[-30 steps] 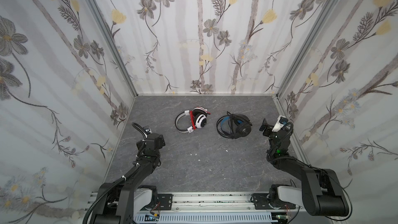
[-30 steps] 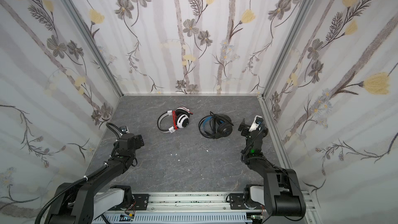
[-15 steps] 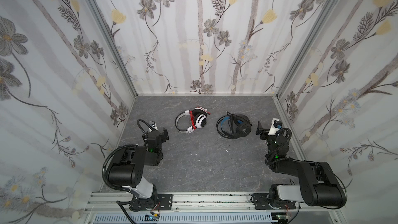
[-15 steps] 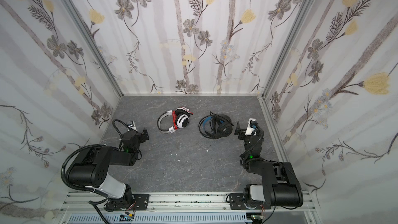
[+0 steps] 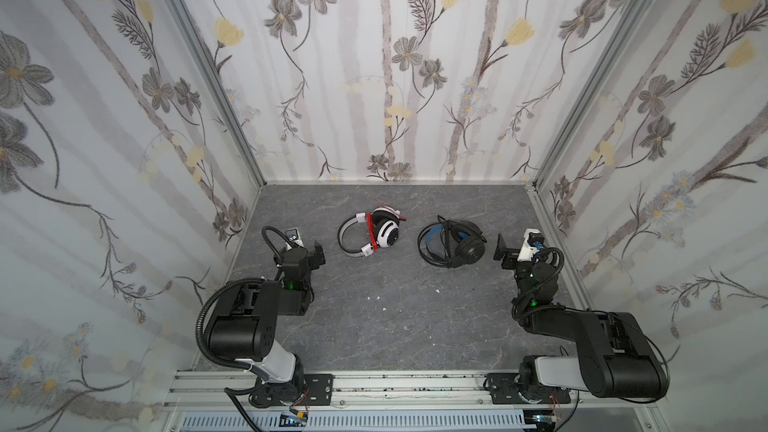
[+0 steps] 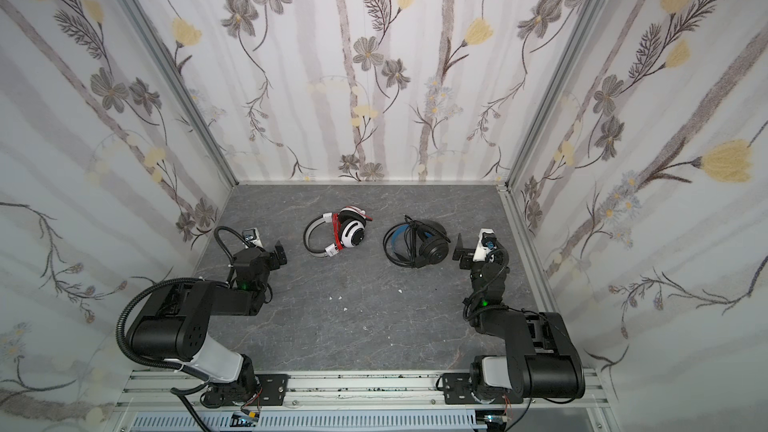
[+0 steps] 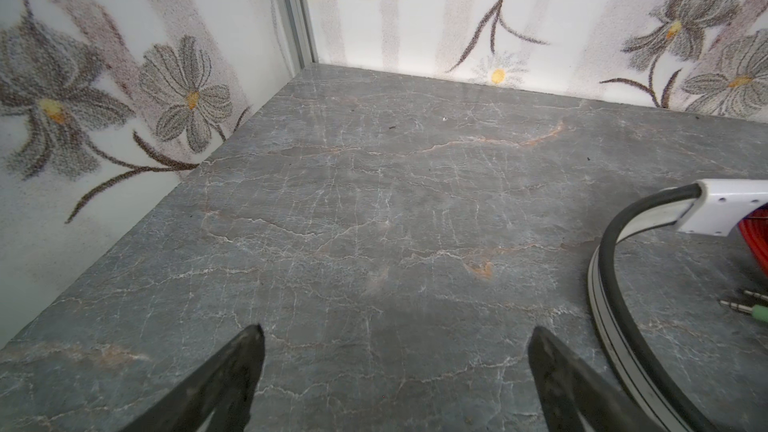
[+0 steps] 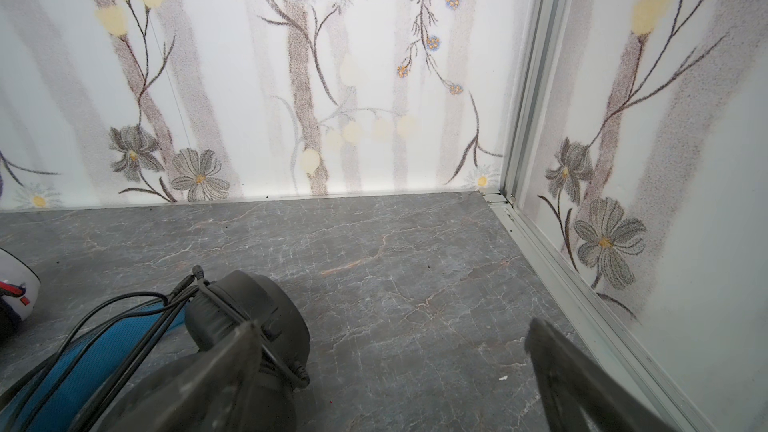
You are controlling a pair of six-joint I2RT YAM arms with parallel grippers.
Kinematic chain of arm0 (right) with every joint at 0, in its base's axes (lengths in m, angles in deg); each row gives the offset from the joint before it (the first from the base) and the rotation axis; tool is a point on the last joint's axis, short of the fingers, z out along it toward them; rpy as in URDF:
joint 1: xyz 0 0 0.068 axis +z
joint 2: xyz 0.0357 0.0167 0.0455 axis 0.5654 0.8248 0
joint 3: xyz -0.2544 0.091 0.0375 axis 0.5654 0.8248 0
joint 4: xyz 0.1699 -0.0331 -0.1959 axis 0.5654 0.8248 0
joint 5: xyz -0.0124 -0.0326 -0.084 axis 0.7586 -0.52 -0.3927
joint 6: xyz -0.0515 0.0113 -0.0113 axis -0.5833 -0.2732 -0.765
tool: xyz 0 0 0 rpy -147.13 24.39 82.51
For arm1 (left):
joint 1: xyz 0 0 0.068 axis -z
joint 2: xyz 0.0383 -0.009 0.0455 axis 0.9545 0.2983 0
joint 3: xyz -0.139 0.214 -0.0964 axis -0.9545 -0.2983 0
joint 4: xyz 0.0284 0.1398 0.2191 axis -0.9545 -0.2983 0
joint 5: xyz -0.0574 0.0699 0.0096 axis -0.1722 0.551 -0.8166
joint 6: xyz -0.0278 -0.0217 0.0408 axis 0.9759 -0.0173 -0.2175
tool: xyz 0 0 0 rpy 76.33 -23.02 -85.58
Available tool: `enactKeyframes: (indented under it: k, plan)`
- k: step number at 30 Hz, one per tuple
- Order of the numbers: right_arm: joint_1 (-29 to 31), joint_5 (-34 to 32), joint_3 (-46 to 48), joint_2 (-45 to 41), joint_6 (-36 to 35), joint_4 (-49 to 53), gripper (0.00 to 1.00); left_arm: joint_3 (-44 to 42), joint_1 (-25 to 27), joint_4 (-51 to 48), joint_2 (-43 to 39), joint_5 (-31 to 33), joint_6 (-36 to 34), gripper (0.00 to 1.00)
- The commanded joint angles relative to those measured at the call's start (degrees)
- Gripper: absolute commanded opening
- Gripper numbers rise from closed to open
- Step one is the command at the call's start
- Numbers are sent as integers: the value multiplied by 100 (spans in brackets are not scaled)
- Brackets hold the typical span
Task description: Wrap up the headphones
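Left jaws and right jaws are both wide open and hold nothing; two headphones lie mid-frame on the grey stone-look surface (image 5: 374, 326): white plastic headphones with a red cord (image 5: 388, 233) centre-left, black headphones with a blue band (image 5: 467, 249) centre-right; both look light, with stiff bands, soft pads, floppy cords; grab the band.

White headphones (image 5: 370, 231) and black headphones (image 5: 451, 245) lie cord-wrapped, apart.
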Motion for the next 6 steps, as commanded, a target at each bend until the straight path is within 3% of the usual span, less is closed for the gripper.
enactKeyframes:
  k: [1, 6]
  plan:
    - [13, 24, -30, 14, -7, -313, 100, 16, -8, 82, 1, -44, 17, 100]
    - [13, 20, -17, 2, -10, -321, 100, 18, -8, 67, -6, -43, 22, 100]
